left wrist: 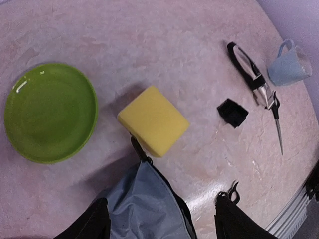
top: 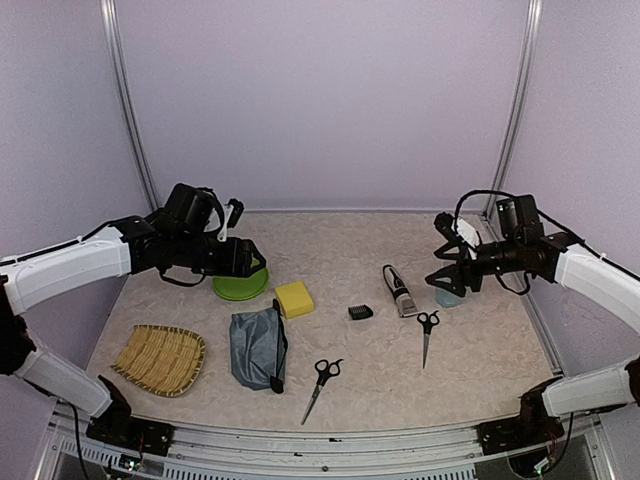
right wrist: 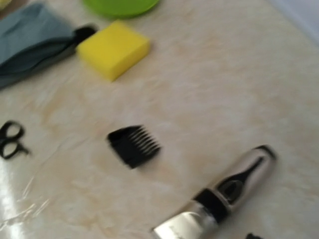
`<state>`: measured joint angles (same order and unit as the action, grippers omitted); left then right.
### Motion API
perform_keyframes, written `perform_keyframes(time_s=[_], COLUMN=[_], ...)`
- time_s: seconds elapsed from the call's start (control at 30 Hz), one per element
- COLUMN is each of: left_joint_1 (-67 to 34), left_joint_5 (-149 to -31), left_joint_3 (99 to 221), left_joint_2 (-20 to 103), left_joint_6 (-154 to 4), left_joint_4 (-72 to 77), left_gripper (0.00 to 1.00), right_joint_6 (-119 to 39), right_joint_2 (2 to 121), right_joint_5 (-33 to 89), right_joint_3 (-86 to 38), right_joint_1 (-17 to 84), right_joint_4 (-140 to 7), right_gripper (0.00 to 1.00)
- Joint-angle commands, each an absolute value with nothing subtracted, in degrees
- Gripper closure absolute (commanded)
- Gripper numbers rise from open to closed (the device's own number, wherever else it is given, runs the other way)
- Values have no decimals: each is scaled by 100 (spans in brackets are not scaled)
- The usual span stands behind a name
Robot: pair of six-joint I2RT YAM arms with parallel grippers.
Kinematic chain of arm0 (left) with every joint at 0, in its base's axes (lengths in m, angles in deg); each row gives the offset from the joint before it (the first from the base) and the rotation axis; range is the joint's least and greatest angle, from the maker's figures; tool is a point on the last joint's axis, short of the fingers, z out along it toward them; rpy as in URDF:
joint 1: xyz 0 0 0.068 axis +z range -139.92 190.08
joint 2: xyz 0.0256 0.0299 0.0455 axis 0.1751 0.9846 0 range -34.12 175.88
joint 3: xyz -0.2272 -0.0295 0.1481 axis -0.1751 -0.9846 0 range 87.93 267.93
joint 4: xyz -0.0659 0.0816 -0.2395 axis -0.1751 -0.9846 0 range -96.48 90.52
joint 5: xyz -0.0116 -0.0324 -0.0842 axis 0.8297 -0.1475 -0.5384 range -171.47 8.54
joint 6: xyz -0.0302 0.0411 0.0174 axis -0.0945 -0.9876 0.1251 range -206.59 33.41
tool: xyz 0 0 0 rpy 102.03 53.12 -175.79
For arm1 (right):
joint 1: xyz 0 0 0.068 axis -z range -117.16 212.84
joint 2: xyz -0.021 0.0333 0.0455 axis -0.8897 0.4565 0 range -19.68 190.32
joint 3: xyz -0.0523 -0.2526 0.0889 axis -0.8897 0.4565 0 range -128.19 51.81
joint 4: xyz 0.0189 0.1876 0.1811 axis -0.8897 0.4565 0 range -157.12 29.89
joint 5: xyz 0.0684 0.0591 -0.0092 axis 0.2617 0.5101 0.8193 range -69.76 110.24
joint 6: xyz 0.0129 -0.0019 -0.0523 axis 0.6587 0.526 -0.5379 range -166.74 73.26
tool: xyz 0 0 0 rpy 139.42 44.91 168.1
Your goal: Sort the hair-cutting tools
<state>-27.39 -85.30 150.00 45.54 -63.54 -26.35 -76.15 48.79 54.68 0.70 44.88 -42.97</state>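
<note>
The left gripper (left wrist: 164, 221) hangs wide open and empty over the green plate, left of the middle of the table. The right gripper (top: 437, 252) also seems spread, with nothing in it, at the far right above the clipper (top: 400, 290). In my opinion the clipper, the biggest tool and a smooth one, may slip from the fingers. A descending claw may also tip the small blue cup (top: 448, 296), which stands just right of it. The scissors lie flat, one near right (top: 427, 335) and one near centre (top: 321, 385), so the fingers might scrape the table and close on nothing. The guard (top: 360, 312), between sponge (top: 294, 299) and clipper, is tiny and easily flicked away. I count one woven tray (top: 160, 358), one pouch, one green plate (top: 240, 288), one clipper, two scissors, one sponge, one cup, one guard.
</note>
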Motion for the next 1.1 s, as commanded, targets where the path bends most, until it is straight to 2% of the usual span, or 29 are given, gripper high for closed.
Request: perform_keyframes(time_s=[0.0,0.1,0.3,0.53,0.77,0.93,1.07], left_joint_1=[-3193,-3503,-3950,-4754,-5079,-5146,-5153], left_joint_5=[-8142,-8109,-7758,-6784,-5685,-5578,-5381], left_joint_3=[15113,15092,15433,16410,17308,17267,17305], left_joint_2=[4778,4859,5561,6498,7674,8000,8176], left_joint_6=[-5948,-5744,-5424,-4512,-3669,-3516,-3415], left_joint_4=[-3793,-3716,-3838,-4679,-6111,-6171,-6170], left_gripper=[29,25,25,25,22,28,29], right_joint_6=[-7631,-7330,-6749,-6313,-6272,-6292,-6287], right_joint_2=[5359,5951,7238,8341,8323,8115,8060], right_joint_5=[4762,4080,3067,2599,2723,2773,2947], right_joint_3=[-217,-411,-1285,-2226,-2224,-1978,-1929], right_joint_1=[4030,3893,3707,3535,3533,3533,3532], right_joint_4=[-4208,-4315,-4071,-3606,-3642,-3730,-3743], right_gripper=[32,31,22,25,25,26,31])
